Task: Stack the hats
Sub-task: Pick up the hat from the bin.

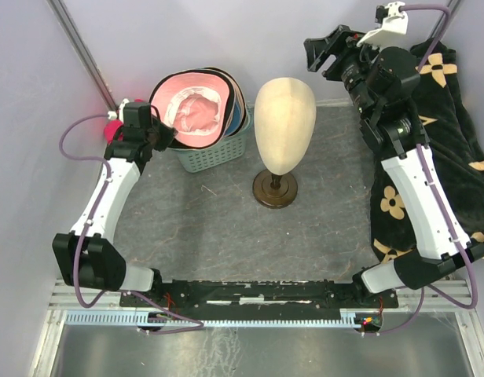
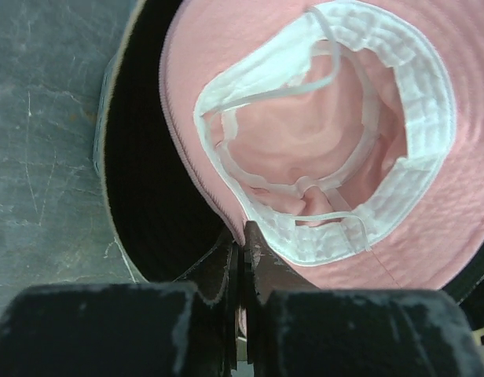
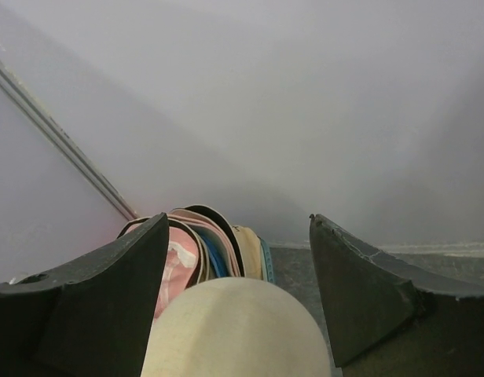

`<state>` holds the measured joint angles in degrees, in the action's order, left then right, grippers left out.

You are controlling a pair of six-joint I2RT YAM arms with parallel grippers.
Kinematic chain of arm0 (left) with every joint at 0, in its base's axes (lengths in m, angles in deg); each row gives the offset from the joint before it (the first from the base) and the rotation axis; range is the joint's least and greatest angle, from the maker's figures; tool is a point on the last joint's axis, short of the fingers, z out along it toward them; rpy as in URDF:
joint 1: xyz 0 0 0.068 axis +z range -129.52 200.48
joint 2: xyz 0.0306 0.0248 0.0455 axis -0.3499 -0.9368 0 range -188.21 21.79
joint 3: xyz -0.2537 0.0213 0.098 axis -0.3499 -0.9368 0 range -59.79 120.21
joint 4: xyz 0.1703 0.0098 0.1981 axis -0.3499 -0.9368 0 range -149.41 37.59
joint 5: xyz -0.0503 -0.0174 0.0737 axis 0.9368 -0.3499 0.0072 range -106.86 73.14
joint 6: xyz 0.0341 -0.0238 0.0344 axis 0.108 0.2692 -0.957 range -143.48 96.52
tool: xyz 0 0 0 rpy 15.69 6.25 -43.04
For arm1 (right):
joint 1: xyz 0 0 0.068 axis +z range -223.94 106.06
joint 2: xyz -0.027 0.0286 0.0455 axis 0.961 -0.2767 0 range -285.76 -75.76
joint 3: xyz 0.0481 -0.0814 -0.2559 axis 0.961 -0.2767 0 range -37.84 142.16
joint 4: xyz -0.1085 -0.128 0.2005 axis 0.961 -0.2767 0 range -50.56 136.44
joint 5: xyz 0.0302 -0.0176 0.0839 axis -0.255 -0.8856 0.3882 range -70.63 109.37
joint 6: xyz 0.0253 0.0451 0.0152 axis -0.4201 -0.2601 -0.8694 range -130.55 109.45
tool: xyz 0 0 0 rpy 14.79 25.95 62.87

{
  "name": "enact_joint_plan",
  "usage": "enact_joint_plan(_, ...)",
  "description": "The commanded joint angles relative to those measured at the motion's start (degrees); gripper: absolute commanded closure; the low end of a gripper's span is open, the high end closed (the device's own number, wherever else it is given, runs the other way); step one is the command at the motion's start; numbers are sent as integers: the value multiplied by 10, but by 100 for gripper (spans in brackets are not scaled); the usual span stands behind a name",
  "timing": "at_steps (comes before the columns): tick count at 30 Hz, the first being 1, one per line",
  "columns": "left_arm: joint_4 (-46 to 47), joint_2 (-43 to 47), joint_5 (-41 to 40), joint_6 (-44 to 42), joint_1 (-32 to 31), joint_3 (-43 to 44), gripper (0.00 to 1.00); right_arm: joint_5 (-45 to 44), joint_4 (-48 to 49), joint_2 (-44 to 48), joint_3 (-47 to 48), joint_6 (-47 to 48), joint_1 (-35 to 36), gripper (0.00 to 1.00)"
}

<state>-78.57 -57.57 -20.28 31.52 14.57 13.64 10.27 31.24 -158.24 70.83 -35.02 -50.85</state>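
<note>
The pink fabric bucket hat (image 1: 196, 110) (image 2: 305, 157) lies upside down, its white-lined crown facing up, on top of the pile in a pale green plastic basket (image 1: 210, 157) at the far left of the grey table (image 1: 226, 228). My left claw (image 1: 159, 135) (image 2: 242, 243) is clenched on the near edge of its brim, the two fingers pressed together with a sliver of pink cloth between them. Under it sits a black hat (image 2: 148, 196), its dark inside showing just left of the pink brim. Through my right wrist view I see more brims nested edge-on behind it, a blue hat (image 3: 214, 251) and a tan hat (image 3: 248, 251) among them.

Just right of the basket stands a cream egg-shaped head form (image 1: 284, 118) (image 3: 234, 330) on a dark round wooden base (image 1: 275, 188). My right claw (image 1: 314, 53) (image 3: 236, 228) hangs released, jaws wide and holding nothing, up at the far right, pointing over the head form toward the basket. Beneath that arm a black cloth with beige flower marks (image 1: 454, 94) lies along the right side. A magenta cloth (image 1: 112, 129) peeks out behind my left wrist.
</note>
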Motion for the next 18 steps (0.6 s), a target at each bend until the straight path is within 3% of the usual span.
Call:
enact_joint_plan(1, -13, -3, -60, -81, -16, 85, 97, 39, -10, -16, 52, 33, 20, 20)
enact_joint_plan(9, -28, -17, -122, -162, -47, 194, 97, 87, -69, -67, 132, 82, 76, 20)
enact_joint_plan(18, -64, -70, -84, -225, -60, 330, 97, 158, -154, -127, 216, 173, 146, 17)
